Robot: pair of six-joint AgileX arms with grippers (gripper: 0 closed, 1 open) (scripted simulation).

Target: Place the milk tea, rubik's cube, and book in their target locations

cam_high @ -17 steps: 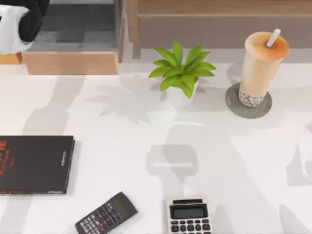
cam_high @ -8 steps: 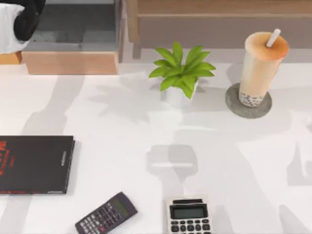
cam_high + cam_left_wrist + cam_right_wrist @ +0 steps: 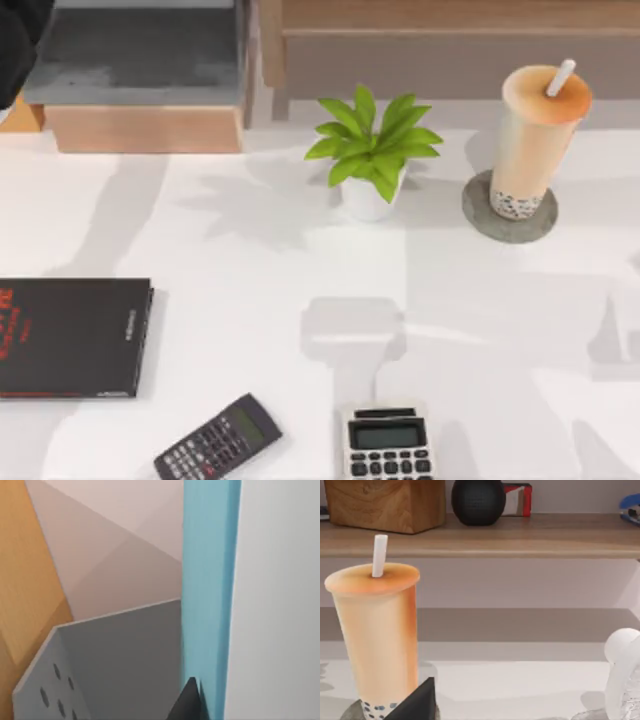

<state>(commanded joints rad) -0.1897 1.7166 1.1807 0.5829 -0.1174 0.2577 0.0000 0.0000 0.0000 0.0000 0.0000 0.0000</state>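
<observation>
green plant (image 3: 372, 150) stands beside milk tea (image 3: 532, 140) on coaster (image 3: 508, 212).

Rendered office desk setup. White tabletop (image 3: 300, 260) with two calculators, one dark (image 3: 218, 438), one pale (image 3: 386, 440), a flat black book (image 3: 70, 338), small potted plant (image 3: 372, 150). Wooden shelf (image 3: 520, 535) along the back with a wood block (image 3: 385, 502), black round speaker (image 3: 478, 500), blue stapler (image 3: 631, 505). Grey perforated file holder (image 3: 115, 665) in a wooden compartment.

our white worktop (image 3: 250, 260), on it flat black book (image 3: 70, 338) at left edge, two calculators (image 3: 218, 438) front, potted plant (image 3: 372, 150), grey coaster (image 3: 480, 215) back right
</observation>
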